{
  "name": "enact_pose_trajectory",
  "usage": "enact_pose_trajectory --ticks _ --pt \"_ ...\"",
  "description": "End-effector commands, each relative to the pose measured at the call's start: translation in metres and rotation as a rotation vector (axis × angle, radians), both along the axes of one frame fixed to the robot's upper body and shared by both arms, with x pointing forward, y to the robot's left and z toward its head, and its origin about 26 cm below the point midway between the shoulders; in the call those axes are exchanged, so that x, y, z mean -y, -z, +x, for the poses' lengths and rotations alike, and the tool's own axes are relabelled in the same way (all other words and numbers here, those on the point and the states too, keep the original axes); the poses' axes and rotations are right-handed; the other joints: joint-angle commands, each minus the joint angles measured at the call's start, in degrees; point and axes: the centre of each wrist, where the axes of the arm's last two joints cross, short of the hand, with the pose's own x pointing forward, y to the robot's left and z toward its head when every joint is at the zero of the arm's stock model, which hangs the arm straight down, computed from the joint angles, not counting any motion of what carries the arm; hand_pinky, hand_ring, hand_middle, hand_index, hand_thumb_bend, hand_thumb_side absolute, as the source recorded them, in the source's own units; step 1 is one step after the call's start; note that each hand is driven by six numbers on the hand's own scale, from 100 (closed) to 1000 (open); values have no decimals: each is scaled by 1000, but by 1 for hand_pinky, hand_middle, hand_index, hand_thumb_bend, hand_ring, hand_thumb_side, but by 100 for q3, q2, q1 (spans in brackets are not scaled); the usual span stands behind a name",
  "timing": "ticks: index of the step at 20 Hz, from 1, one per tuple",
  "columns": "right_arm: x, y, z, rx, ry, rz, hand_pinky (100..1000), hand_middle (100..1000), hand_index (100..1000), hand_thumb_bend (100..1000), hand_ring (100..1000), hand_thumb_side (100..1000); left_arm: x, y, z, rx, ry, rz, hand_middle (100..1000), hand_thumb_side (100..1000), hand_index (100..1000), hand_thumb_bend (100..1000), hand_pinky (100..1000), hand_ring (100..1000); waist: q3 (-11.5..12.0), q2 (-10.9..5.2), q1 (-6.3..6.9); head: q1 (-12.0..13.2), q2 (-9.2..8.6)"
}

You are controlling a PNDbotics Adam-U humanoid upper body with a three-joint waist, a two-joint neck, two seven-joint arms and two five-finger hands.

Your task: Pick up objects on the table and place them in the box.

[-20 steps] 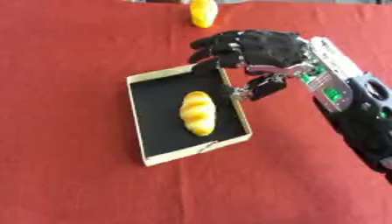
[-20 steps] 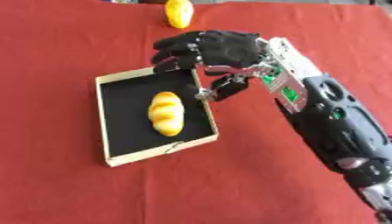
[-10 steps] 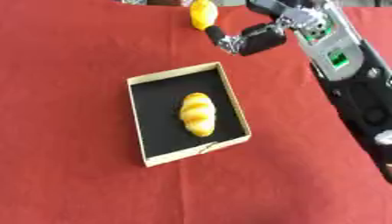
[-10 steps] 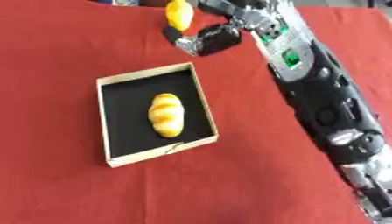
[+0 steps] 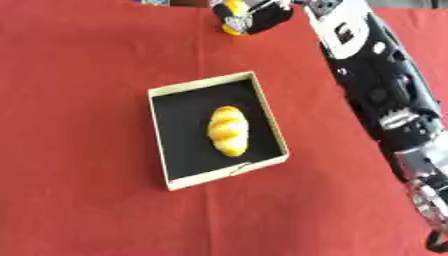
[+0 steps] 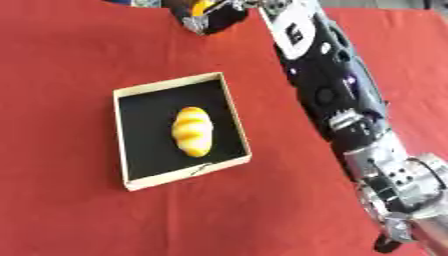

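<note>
A shallow tan box [image 5: 158,136] with a black floor lies on the red cloth. A golden bread roll [image 5: 227,131] rests in its middle. At the far edge of the table sits a small yellow object [image 5: 232,10], partly hidden. My right hand [image 5: 265,18] is stretched out to it from the right, with dark fingers open. The black and silver right arm [image 5: 378,86] runs down the right side of the view, clear of the box. My left hand shows in neither view.
The red tablecloth [image 5: 79,75] covers the whole table. Dark shapes lie beyond the cloth's far edge at the top.
My right hand has left the box's far right corner, moved up to the table's far edge, and stayed open by the yellow object. The box and roll have not moved.
</note>
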Motion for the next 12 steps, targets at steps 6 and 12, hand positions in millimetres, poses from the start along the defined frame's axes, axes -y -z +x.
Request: enact_pose_trajectory --ticks 6,12 --pt "23 18 19 -8 161 -42 906 910 957 100 1000 238 -1 -9 -3 25 -3 23 684 714 806 100 838 840 18 -176 37 -17 -131" --pt "30 18 23 -7 224 7 909 910 960 100 1000 250 -2 -8 -3 20 -5 22 683 715 806 100 838 840 12 -180 46 -21 -179"
